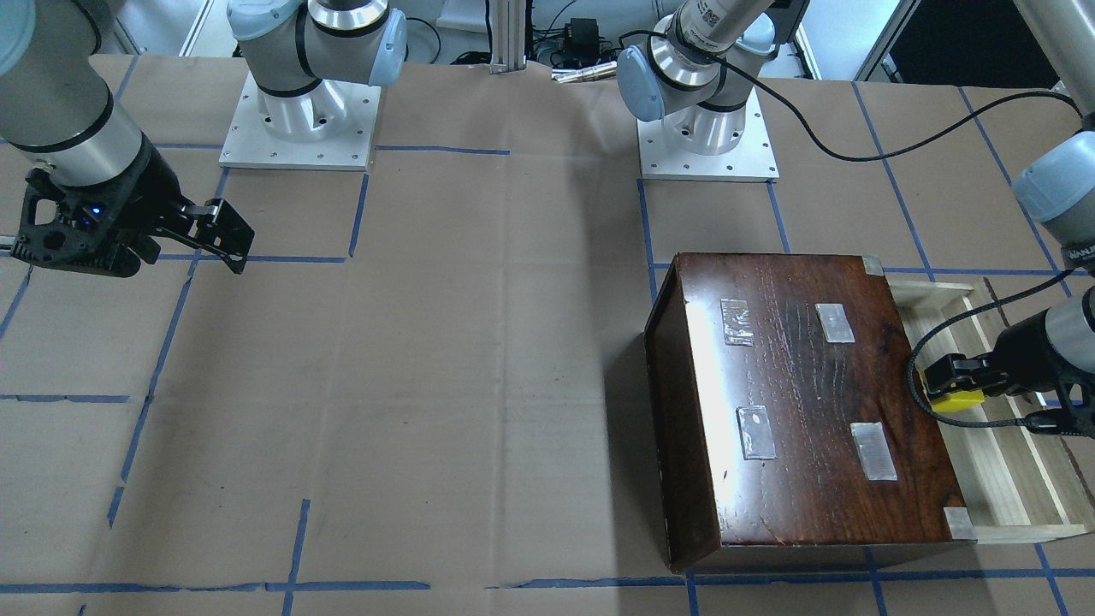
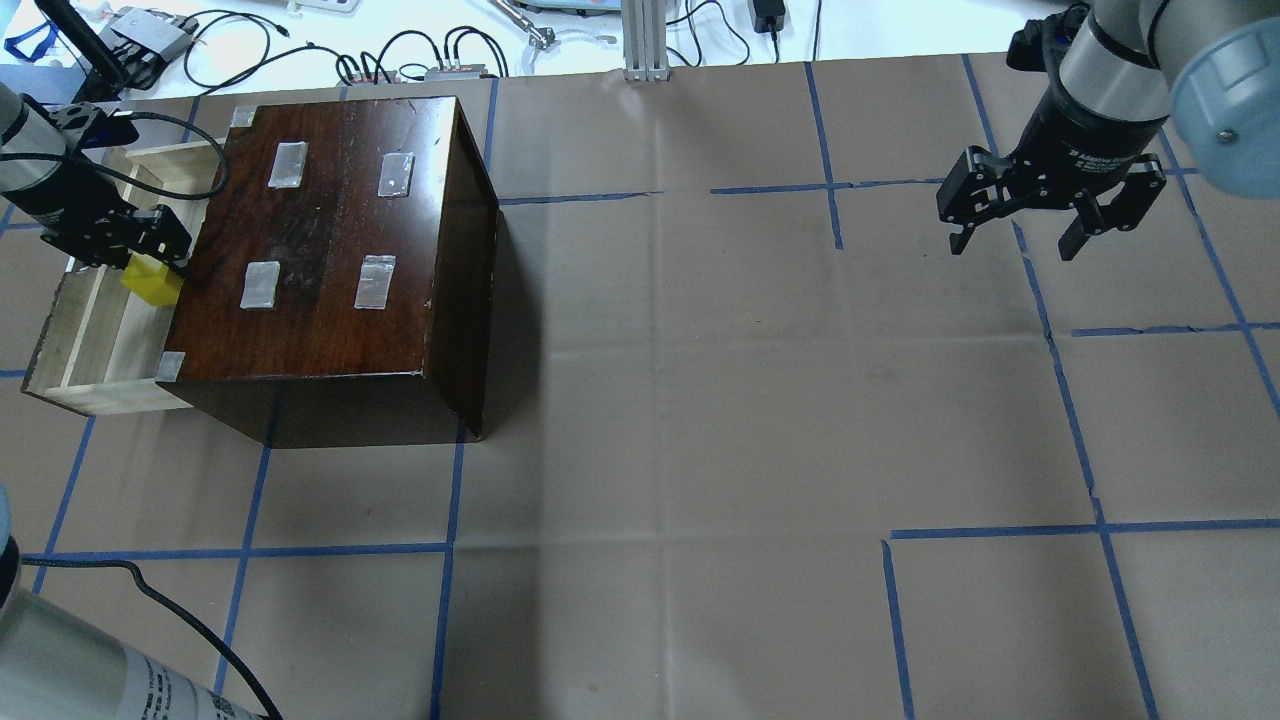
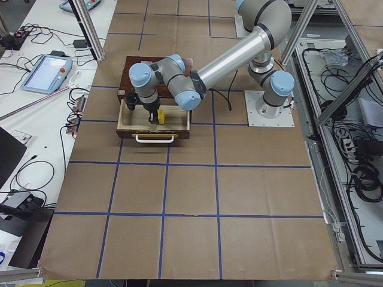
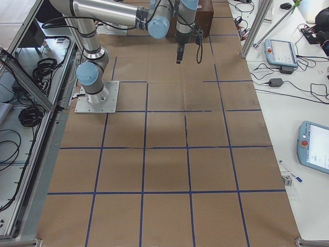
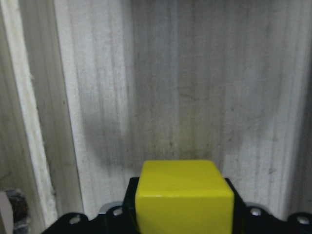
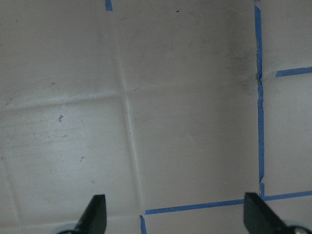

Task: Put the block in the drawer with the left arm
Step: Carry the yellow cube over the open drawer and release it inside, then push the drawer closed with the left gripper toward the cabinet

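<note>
On the far left of the paper-covered table (image 2: 700,400): dark-brown cabinet (image 2: 330,230), glossy, with taped patches on its top.

Left arm (image 3: 227,57): reaches out from its base and bends down at the cabinet's left side. A black cable loops off the wrist.

Drawer (image 2: 90,340): pulled out to the left of the cabinet, with the pale wood floor exposed. Judged: the opening step needs no more work.

Left gripper (image 2: 152,266): points down within the drawer's outline, just beside the cabinet's edge. Its fingers pinch the block from two sides.

Right gripper (image 2: 1018,245): well apart, over bare paper at the far right. Its fingers are spread wide and hold nothing. Its wrist view shows only paper and blue tape between the tips.

Block (image 2: 150,284): small yellow cube in the left gripper's pinch, over the drawer floor.
- The left wrist view shows wood grain straight ahead and a soft shadow on the boards.
- I read this as the block being low over the floor. Whether it touches the wood, cannot tell.

Progress, as a judgement:
- Pick-up and carry are done, and the block is over the right place, so the task is mostly along.
- Left to do: ease down whatever gap remains, spread the fingers, and lift out without knocking the drawer walls.
- The block does not count as placed while the fingers grip it.
</note>
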`<state>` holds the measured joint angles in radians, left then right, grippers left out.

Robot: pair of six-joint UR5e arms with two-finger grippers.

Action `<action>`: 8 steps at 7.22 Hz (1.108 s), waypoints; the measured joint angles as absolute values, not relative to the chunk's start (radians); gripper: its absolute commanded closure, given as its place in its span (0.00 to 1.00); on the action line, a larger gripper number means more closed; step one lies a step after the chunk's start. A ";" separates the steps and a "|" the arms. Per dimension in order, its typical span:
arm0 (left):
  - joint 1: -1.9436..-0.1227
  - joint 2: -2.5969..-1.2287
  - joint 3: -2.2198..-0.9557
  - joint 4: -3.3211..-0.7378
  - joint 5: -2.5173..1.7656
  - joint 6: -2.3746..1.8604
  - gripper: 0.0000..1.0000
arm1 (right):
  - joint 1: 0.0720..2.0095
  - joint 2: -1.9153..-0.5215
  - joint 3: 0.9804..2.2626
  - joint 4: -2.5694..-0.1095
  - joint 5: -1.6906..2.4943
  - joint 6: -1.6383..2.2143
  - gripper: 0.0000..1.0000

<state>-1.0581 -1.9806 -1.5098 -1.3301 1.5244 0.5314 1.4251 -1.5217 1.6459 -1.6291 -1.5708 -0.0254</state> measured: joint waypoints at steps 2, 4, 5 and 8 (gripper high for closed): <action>-1.058 -1.975 -1.510 -1.335 1.520 0.531 0.02 | 1.425 -1.522 1.646 -1.629 -1.571 -0.025 0.00; -1.059 -1.938 -1.502 -1.349 1.522 0.533 0.02 | 1.425 -1.521 1.646 -1.629 -1.571 -0.025 0.00; -1.059 -1.898 -1.499 -1.363 1.526 0.536 0.02 | 1.425 -1.521 1.646 -1.629 -1.571 -0.026 0.00; -1.081 -1.773 -1.522 -1.465 1.530 0.524 0.01 | 1.425 -1.522 1.646 -1.629 -1.571 -0.026 0.00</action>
<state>-1.0813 -1.7730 -1.5225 -1.4654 1.5301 0.5240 1.4251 -1.5217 1.6460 -1.6291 -1.5708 -0.0257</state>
